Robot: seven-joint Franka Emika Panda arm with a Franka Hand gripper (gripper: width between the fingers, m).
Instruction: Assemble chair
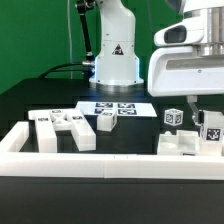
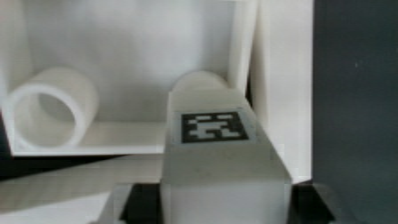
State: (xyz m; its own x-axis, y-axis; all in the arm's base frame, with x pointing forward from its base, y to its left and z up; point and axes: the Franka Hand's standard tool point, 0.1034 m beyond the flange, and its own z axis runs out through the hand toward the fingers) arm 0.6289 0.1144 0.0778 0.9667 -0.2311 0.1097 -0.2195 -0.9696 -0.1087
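The chair is in loose matte white parts. In the wrist view my gripper point(image 2: 217, 202) is shut on a white tagged chair bar point(image 2: 214, 140), and a dark pad point(image 2: 150, 196) presses each side of it. Behind the bar lies a white boxy chair part point(image 2: 125, 40) with a round ring-like end point(image 2: 50, 108). In the exterior view my gripper point(image 1: 205, 116) hangs low at the right, over a white chair part point(image 1: 183, 143). A small tagged block point(image 1: 174, 117) stands beside it. Several more tagged chair parts point(image 1: 62, 126) lie at the left.
White border rails run along the front point(image 1: 110, 166) and the exterior view's left point(image 1: 14, 140). The marker board point(image 1: 112, 107) lies flat at mid-table before the arm's base point(image 1: 116, 62). The tabletop is black, with a green backdrop behind.
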